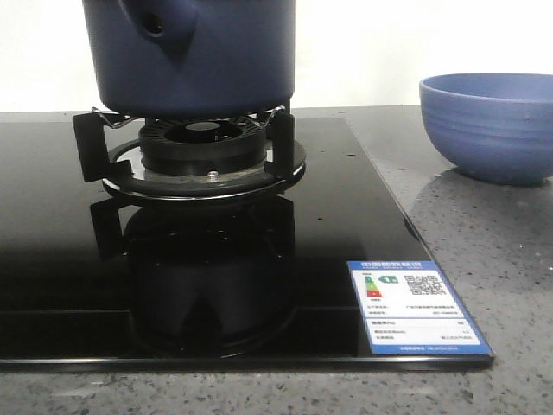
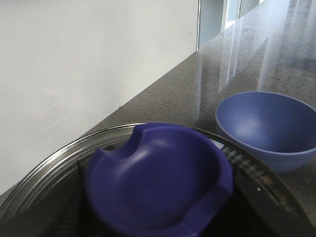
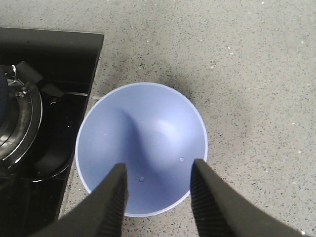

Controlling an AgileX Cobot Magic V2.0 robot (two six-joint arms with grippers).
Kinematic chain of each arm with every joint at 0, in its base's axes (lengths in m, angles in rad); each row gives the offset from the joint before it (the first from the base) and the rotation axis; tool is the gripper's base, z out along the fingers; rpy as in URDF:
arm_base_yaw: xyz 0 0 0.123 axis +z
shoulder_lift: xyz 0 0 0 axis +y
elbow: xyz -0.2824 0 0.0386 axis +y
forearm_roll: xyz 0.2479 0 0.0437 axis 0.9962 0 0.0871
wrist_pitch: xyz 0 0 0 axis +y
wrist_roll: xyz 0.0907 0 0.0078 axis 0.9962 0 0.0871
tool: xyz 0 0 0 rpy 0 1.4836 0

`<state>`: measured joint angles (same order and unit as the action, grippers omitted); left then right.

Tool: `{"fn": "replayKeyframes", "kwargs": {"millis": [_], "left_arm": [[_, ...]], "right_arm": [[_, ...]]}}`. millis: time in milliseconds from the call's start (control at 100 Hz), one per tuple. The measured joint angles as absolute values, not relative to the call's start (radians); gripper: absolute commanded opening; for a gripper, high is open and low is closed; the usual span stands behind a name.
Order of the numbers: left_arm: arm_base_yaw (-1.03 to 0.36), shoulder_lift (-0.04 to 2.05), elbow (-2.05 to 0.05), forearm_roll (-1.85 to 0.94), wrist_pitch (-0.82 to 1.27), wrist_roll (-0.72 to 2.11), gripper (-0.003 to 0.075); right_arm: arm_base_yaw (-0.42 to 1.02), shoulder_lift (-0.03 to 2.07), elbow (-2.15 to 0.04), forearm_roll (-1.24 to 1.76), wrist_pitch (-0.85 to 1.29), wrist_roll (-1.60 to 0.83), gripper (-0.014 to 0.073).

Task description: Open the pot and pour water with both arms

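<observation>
The dark navy pot [image 1: 194, 56] stands on the burner stand [image 1: 203, 156] of the black glass hob, its handle stub with a hole facing me. In the left wrist view its blue lid knob [image 2: 158, 182] fills the lower frame, very close, on a glass lid with a steel rim [image 2: 44, 168]. No left fingers show clearly around the knob. My right gripper [image 3: 158, 170] is open and empty, hovering above the lighter blue bowl [image 3: 143, 143], one finger over each side of its near rim.
The light blue ribbed bowl [image 1: 488, 125] sits on the grey speckled counter [image 1: 484, 242] right of the hob [image 1: 173, 259]. A blue energy label [image 1: 415, 307] is stuck on the hob's front right corner. A white wall runs behind.
</observation>
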<state>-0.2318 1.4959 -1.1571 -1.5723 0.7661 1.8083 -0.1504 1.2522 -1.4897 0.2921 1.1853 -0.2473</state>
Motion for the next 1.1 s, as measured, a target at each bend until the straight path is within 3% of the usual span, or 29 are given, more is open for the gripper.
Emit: {"fn": "replayKeyframes", "kwargs": {"millis": [500, 860, 1100], "left_arm": [[-0.232, 1.496, -1.157, -1.568, 0.768, 1.808, 0.0361], [-0.232, 1.496, -1.159, -1.564, 0.768, 1.800, 0.0532], [-0.232, 1.487, -1.229, -1.607, 0.777, 1.794, 0.0552]], "right_arm": [[-0.150, 1.252, -1.490, 0.292, 1.185, -0.247, 0.0274], [-0.150, 1.252, -1.490, 0.292, 1.185, -0.247, 0.0274], [-0.150, 1.252, -1.490, 0.292, 1.185, -0.247, 0.0274]]}}
